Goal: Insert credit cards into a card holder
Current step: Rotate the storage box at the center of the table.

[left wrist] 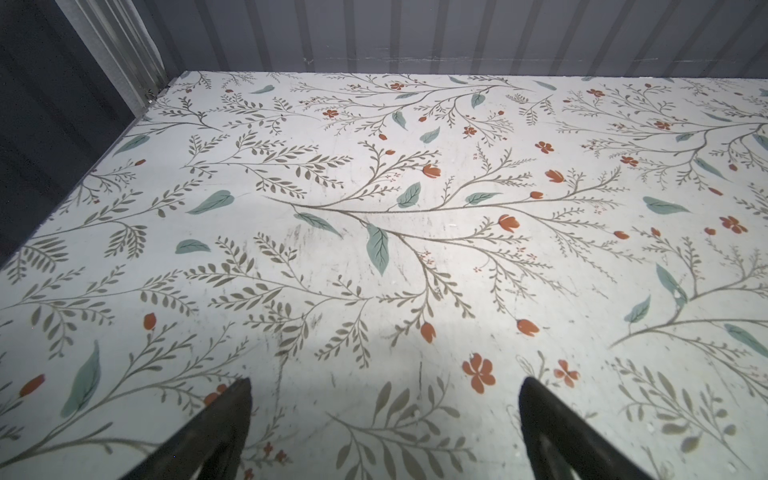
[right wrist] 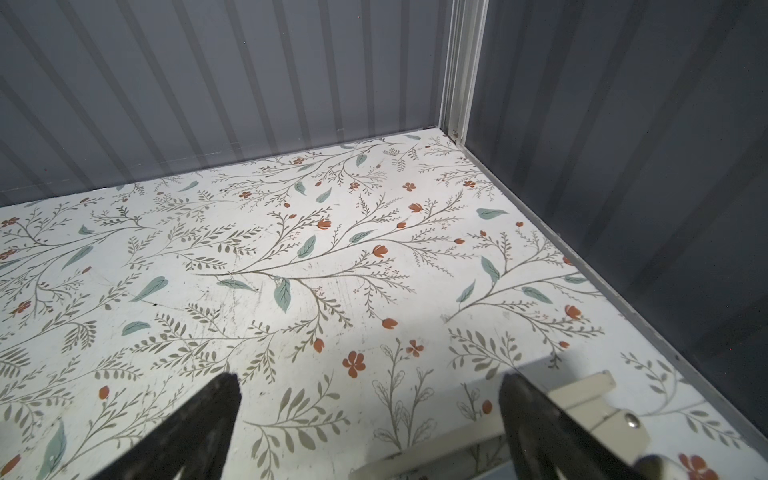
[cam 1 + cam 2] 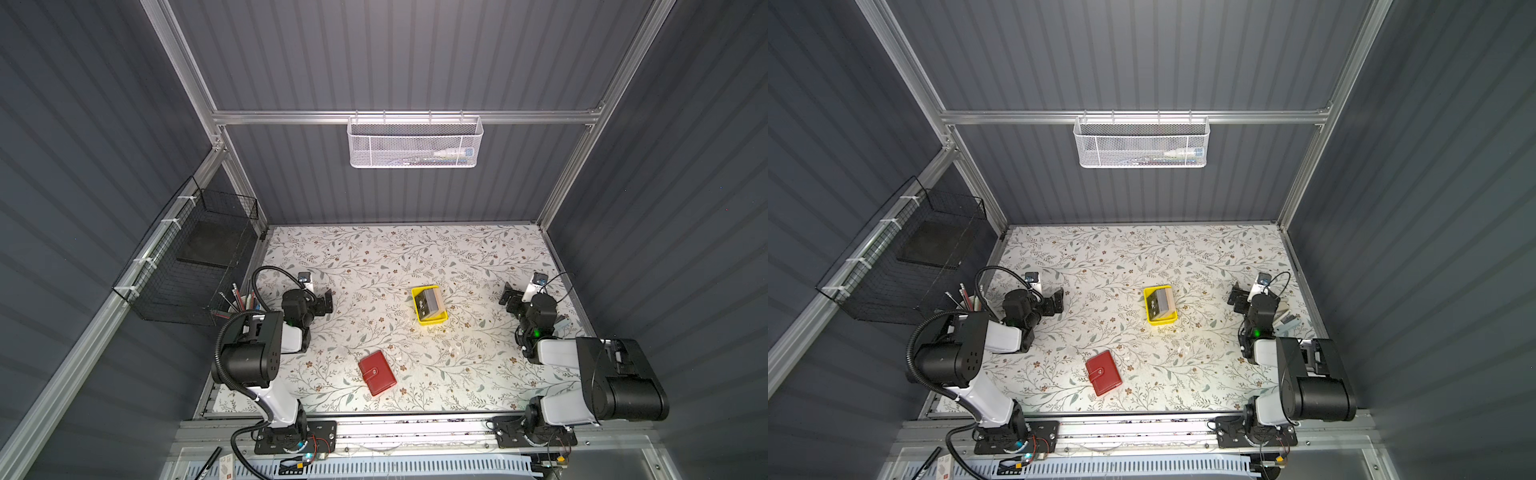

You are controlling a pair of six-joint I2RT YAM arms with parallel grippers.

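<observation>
Nothing inserted so far; both arms empty and apart from the task things.

Top views (both agree): the card holder [image 3: 377, 372] lies flat and closed, strap across its cover, close to the table's [image 3: 478, 249] near edge and left of its middle. The credit cards [image 3: 430, 302] stand bunched on edge in a yellow tray [image 3: 435, 320] about mid-table. The left gripper [image 3: 325, 302] sits by the left edge and the right gripper [image 3: 509, 297] by the right edge, both well apart from holder and cards.
Left wrist view: fingers spread wide over bare floral surface, nothing between them.
Right wrist view: the same, jaws wide and empty (a pale bracket-like piece [image 2: 582, 399] lies beside one finger).
Judgement: all steps remain, namely opening the holder, picking a card and sliding it in.
</observation>
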